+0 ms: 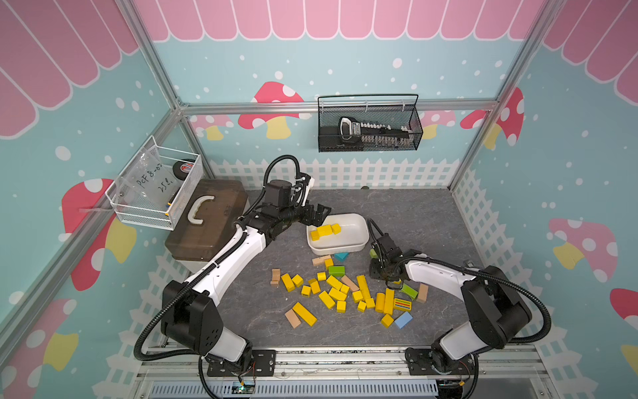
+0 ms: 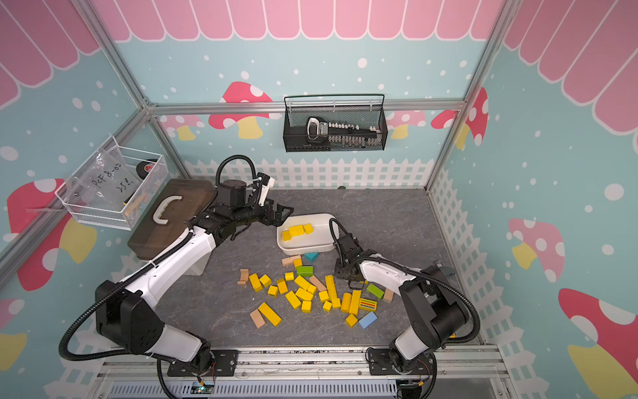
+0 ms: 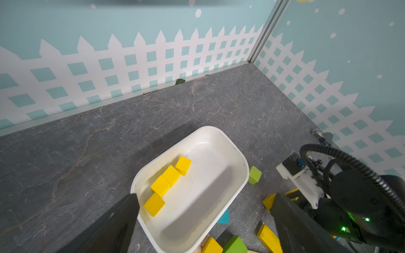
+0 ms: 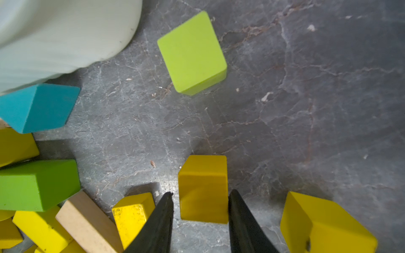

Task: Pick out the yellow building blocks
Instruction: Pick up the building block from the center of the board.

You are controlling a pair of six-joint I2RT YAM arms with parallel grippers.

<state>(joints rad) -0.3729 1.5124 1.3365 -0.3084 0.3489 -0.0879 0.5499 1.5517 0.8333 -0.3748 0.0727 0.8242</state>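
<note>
Several yellow building blocks (image 1: 324,230) (image 2: 297,230) (image 3: 168,181) lie in a row inside the white tub (image 1: 348,238) (image 2: 321,238) (image 3: 208,153) (image 4: 54,32). Many more yellow blocks (image 1: 335,293) (image 2: 303,293) lie scattered on the grey floor in front of it. My left gripper (image 1: 319,214) (image 2: 280,215) (image 3: 205,194) hovers wide open and empty over the tub's left end. My right gripper (image 1: 386,276) (image 2: 347,273) (image 4: 200,192) is down at the floor, its fingers astride one upright yellow block (image 4: 202,175). One finger touches it; a narrow gap remains at the other.
Green blocks (image 1: 336,270) (image 4: 191,52), a teal block (image 1: 341,256) (image 4: 39,107), a blue one (image 1: 403,319) and tan ones (image 1: 292,317) mix with the yellow pile. A brown case (image 1: 207,221) stands at the left. Wire baskets (image 1: 369,124) (image 1: 155,186) hang on the walls.
</note>
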